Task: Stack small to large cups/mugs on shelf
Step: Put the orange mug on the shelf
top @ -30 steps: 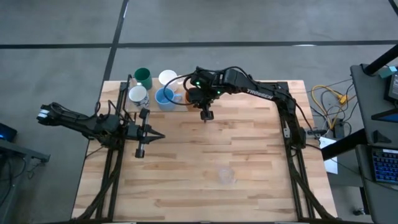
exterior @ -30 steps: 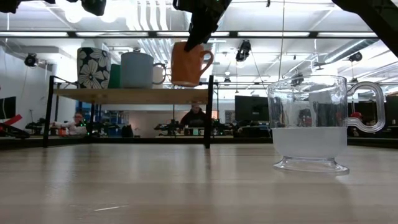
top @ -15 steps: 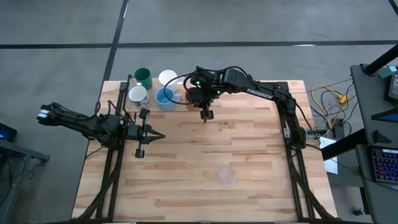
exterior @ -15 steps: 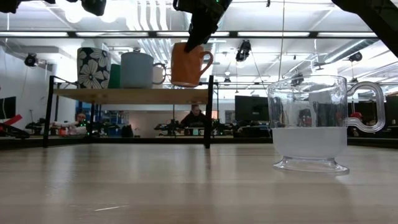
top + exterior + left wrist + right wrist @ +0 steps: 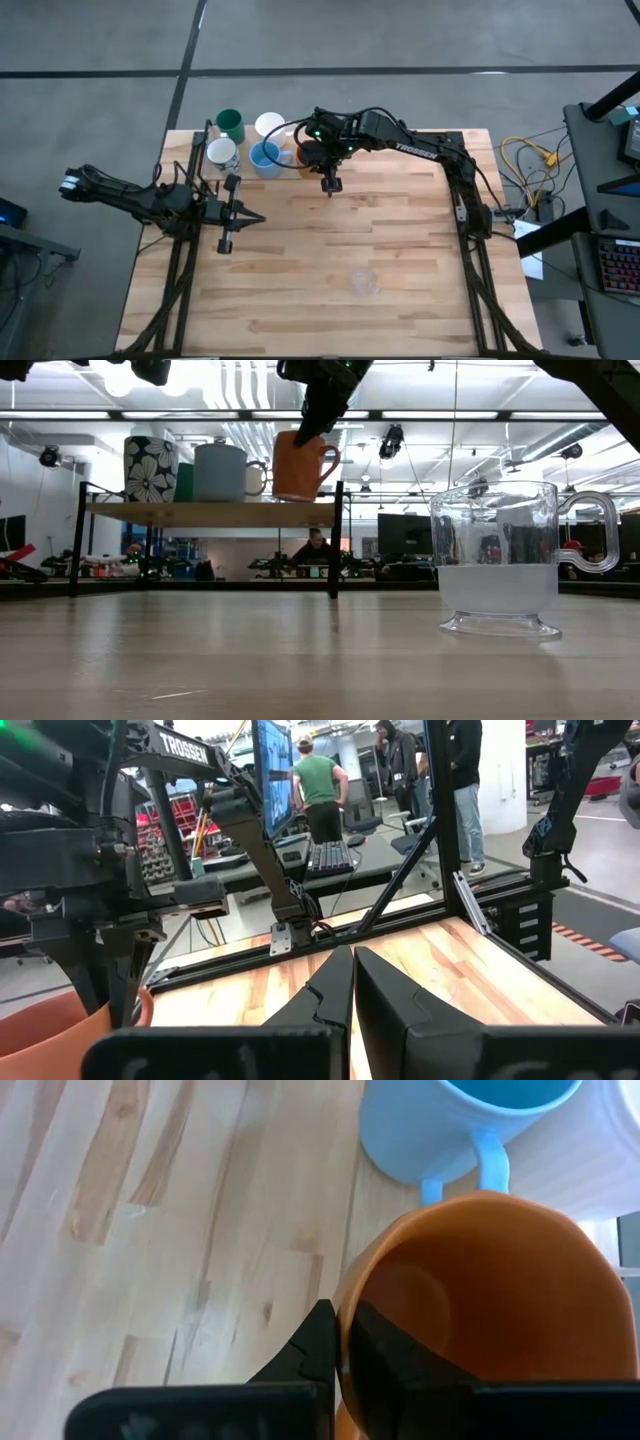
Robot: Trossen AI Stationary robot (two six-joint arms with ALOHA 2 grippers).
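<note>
- At the back of the table, over the shelf (image 5: 210, 513), my right gripper (image 5: 338, 1342) pinches the rim of the orange mug (image 5: 303, 466), one finger inside the wall and one outside, closed tight on it.
- "TROSSEN" is printed in white along my right arm's link (image 5: 185, 745), readable in the left wrist view; I can read no other writing.
- Looking down from my right wrist, the orange mug's inside holds nothing.
- The orange mug hangs tilted at the shelf's right end, its base low over the board; I cannot tell whether it touches.
- The light blue mug (image 5: 470, 1125) stands just beside the orange one, also with nothing in it, its handle turned toward the orange rim.
- Further left on the shelf stand the white mug (image 5: 269, 126), the dark green cup (image 5: 230, 124) and a flower-patterned cup (image 5: 151, 468).
- The clear cup (image 5: 500, 560) stands on the tabletop (image 5: 400, 250) near the front, well apart from the shelf; its lower half looks cloudy white.
- My left gripper (image 5: 352, 982) waits near the table's left side, fingers pressed together on nothing.
</note>
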